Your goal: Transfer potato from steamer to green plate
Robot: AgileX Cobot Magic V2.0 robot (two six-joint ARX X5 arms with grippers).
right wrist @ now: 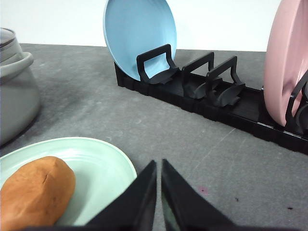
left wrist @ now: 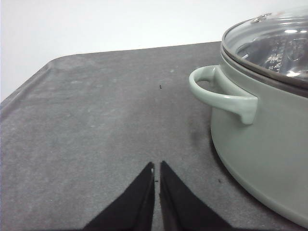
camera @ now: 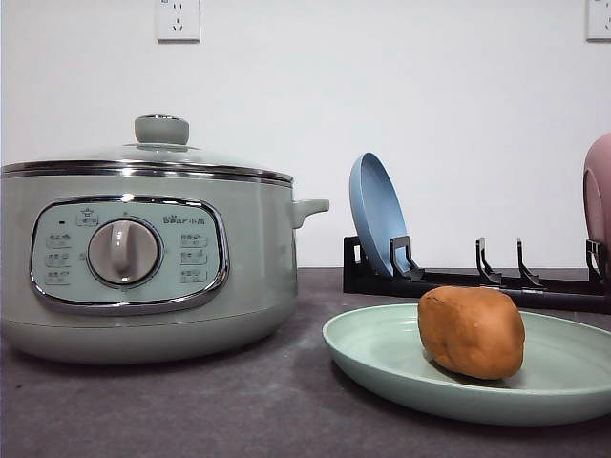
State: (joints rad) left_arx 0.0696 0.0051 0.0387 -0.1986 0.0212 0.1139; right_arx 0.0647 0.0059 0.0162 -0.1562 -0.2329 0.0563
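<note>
Potato (camera: 471,331) sits on green plate (camera: 382,348) at table's (camera: 191,410) front edge, so transfer looks done | steamer (camera: 143,258) lidded alongside | left gripper (left wrist: 157,167) and right gripper (right wrist: 159,164) jaws together, empty, parked clear

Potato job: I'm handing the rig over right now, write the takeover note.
Left gripper: shut, empty, low over the table beside the steamer.
Right gripper: shut, empty, beside the green plate.
Potato lies on the green plate. Steamer lid is on.
Done: the transfer.
Left: nothing visible; perhaps park the arms.
</note>
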